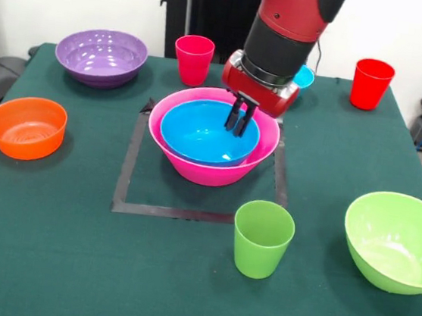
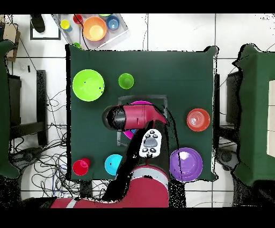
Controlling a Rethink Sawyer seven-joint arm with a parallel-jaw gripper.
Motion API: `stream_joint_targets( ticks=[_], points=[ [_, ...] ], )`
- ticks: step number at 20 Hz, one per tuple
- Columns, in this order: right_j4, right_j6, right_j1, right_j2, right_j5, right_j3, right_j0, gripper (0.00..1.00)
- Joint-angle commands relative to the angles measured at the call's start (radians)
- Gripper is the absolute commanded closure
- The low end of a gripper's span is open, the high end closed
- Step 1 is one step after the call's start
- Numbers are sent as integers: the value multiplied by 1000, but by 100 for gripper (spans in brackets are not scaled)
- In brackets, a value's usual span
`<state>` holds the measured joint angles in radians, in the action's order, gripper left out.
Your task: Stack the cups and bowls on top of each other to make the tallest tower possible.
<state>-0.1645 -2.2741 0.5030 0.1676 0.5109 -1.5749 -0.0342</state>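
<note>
The large pink bowl [image 1: 194, 170] stands inside a black tape square with a blue bowl [image 1: 198, 134] nested in it; its rim also shows in the overhead view [image 2: 140, 102]. My gripper [image 1: 239, 123] hangs over the blue bowl's far right side, jaws close together; I cannot tell whether it touches the rim. Around them stand the purple bowl [image 1: 101, 55], orange bowl [image 1: 25, 127], lime green bowl [image 1: 398, 240], light green cup [image 1: 262, 238], pink-red cup [image 1: 193, 58] and red cup [image 1: 372, 83]. A blue cup [image 1: 305, 78] peeks from behind the arm.
The tape square [image 1: 122, 197] marks the table's middle. In the overhead view a tray [image 2: 94, 28] with small coloured bowls lies off the table's far edge, and my arm [image 2: 134, 115] covers the pink bowl's middle.
</note>
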Motion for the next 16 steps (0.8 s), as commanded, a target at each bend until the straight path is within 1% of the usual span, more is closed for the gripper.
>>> stream_joint_targets(
  ticks=[1, 7, 9, 10, 13, 14, 16],
  points=[
    [-29, 7, -44, -86, 13, 13, -18, 100],
    [-27, -14, -42, -78, 14, 3, 0, 100],
    [-32, -3, -40, -81, 15, 3, 0, 100],
    [-21, -18, -37, -79, 17, -5, 2, 0],
    [-2, -23, -18, -79, 72, -6, 8, 0],
    [13, -42, -6, -74, 93, -16, 15, 0],
    [17, -22, 19, -88, 117, -28, 11, 0]
  ],
)
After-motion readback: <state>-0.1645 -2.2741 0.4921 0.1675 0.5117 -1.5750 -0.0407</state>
